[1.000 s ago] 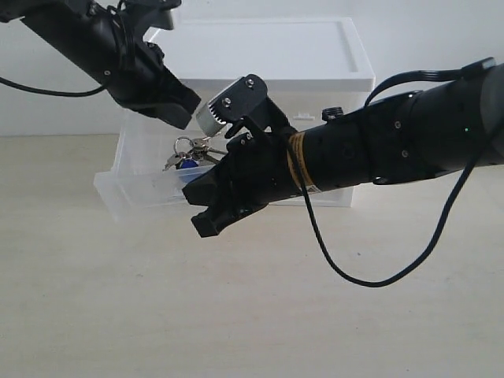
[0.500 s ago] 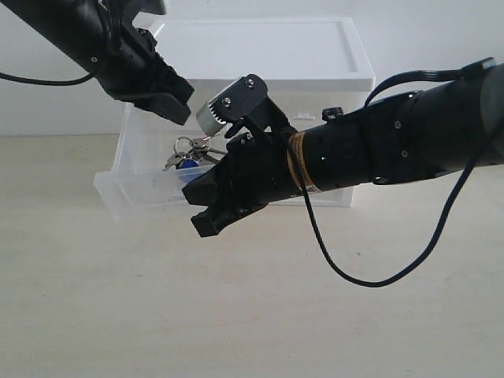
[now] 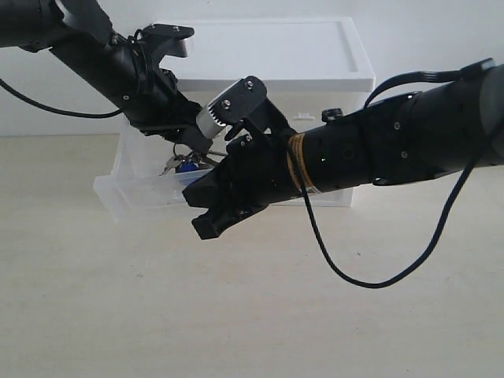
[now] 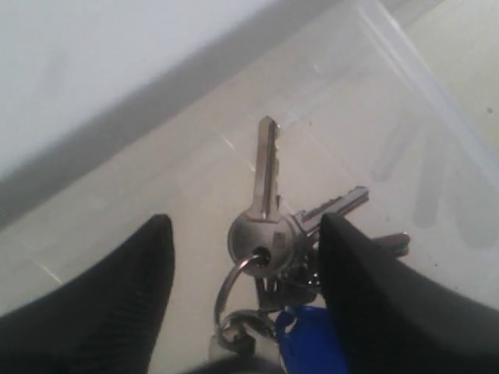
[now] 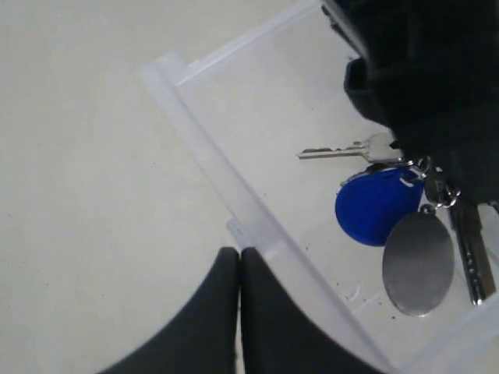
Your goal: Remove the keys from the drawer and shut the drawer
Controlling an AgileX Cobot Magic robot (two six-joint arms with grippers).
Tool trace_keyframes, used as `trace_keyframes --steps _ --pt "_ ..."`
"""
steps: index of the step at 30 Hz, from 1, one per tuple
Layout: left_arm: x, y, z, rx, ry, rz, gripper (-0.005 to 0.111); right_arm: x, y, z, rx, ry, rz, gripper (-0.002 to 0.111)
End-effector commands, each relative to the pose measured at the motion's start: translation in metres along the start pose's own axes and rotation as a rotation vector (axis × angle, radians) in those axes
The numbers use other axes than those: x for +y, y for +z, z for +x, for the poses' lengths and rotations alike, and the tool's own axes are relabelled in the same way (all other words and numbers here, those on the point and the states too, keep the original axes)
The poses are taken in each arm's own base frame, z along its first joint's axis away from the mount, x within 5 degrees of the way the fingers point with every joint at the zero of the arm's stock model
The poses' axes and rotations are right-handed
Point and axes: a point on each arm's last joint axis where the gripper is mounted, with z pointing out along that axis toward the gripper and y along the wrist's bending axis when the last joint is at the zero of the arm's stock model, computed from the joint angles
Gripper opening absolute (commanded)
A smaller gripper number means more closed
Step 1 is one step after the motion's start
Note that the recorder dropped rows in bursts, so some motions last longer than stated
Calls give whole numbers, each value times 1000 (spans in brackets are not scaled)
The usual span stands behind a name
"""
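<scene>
In the exterior view the drawer [image 3: 124,197] stands pulled out at centre left, in front of the white storage unit [image 3: 268,55]; the keys [image 3: 183,163] lie inside it on its clear floor, just left of the frame's middle; the left arm enters from the upper left corner, and the left gripper [image 4: 245,224] hangs over the bunch inside the drawer with its jaws spread, a black finger [image 4: 117,304] on either side of the large silver key's head, not pinching it; whether the other finger touches the smaller keys cannot be told; the blue tag [image 5: 374,204] and a silver oval disc [image 5: 417,265] lie flat beside the keys; the right arm crosses from the right edge to the middle; the right gripper [image 5: 238,257] has its jaws pressed together on nothing, its tips just outside the drawer's front wall, near the small tab [image 5: 234,227]; contact there cannot be told.
</scene>
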Motion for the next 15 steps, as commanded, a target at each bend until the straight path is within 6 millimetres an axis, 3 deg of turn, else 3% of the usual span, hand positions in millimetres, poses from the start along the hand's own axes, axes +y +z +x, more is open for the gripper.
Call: trace_keyframes --steps 1,6,8,11,13,15 --pt "1 8 2 16 0 8 52 -9 -4 -5 -16 20 60 0" --pt "4 12 -1 -20 -11 -15 50 -9 -4 -5 -17 22 60 0" --pt "4 12 -1 -23 -22 -18 43 -9 -4 -5 -17 22 60 0" --pt "7 12 2 15 21 -49 24 -9 -4 -5 -17 22 60 0" --pt "8 12 6 55 48 -62 5 -9 -4 -5 -17 22 60 0" --pt "9 12 8 77 57 -63 4 -10 -4 -6 -19 21 61 0"
